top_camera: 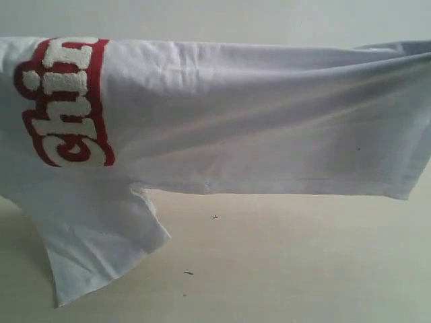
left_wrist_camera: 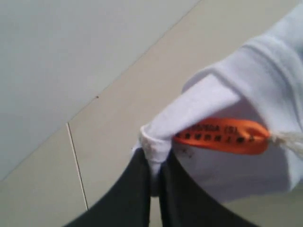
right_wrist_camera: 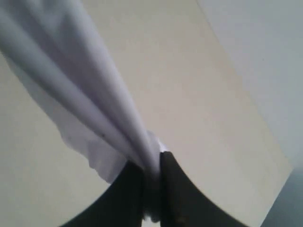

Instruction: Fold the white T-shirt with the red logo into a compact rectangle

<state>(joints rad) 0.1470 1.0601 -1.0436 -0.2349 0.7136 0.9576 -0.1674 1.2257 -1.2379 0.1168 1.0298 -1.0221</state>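
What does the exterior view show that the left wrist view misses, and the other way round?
Exterior only: the red logo and a sleeve hanging down. Left wrist only: the orange tag and the left gripper shut on a fold of cloth. Both: the white T-shirt held above the pale table.

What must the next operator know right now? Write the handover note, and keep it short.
Left pincer: shut on a shirt edge next to the orange tag.
Right pincer: shut on a bunched edge of the shirt.
Shirt: held up off the table, stretched across the exterior view. The logo is at the left, turned on its side, and one sleeve hangs below it.
Done: the shirt is gripped at both ends and lifted. No fold shows.
Left: lay it flat, then probably fold the sleeves and body into a compact rectangle.
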